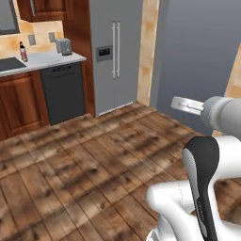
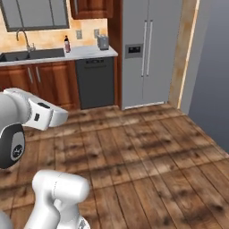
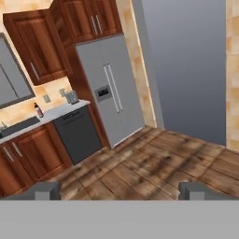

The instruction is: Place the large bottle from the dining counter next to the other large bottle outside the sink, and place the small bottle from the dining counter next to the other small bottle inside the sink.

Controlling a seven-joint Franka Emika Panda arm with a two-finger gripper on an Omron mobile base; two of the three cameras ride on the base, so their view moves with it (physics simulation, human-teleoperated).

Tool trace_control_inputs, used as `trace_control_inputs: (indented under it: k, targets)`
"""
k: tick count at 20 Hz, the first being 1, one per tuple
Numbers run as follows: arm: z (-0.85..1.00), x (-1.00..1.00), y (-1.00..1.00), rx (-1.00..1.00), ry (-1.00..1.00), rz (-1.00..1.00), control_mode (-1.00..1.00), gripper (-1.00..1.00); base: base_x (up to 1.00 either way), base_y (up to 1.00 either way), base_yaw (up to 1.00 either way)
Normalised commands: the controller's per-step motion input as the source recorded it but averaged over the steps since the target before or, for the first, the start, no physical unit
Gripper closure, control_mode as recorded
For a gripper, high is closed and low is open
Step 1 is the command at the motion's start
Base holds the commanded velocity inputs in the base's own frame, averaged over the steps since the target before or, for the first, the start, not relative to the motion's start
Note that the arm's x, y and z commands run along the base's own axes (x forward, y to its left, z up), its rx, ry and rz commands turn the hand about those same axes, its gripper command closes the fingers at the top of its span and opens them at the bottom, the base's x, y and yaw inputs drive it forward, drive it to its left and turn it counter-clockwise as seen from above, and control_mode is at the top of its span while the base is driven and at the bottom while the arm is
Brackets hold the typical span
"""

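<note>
Hand (image 3: 119,190): fingertips set wide apart, nothing between them; aimed across open wooden floor (image 1: 84,164).
Fridge (image 2: 150,51): landmark, far wall, steel double doors.
Dishwasher (image 2: 95,82): just left of fridge, under the marble table (image 2: 85,53).
Toaster (image 2: 103,42): on the table, near fridge.
Other large bottle (image 2: 67,44): upright on the table left of toaster, beside sink (image 2: 27,55), well apart from hand.
Handling: likely rigid, slick, breakable; grip mid-body, keep upright.
Dining-counter bottles: whereabouts cannot be told.

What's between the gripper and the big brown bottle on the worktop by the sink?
Nothing visible. The gripper is open and holds nothing; bare wooden floor lies ahead of it. The brown bottle stands on the worktop left of the dishwasher, right of the sink.
</note>
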Motion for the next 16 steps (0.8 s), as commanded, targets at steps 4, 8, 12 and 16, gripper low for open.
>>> trace_control_inputs:
  k: [4,8,12,16]
  targets:
    - [0.00,0.00,0.00,0.00,0.00,0.00,1.00,-1.00,0.00,0.00,-0.25]
    - [0.00,0.00,0.00,0.00,0.00,0.00,1.00,-1.00,0.00,0.00,-0.25]
    - [0.00,0.00,0.00,0.00,0.00,0.00,1.00,-1.00,0.00,0.00,-0.25]
    - [0.00,0.00,0.00,0.00,0.00,0.00,1.00,-1.00,0.00,0.00,-0.25]
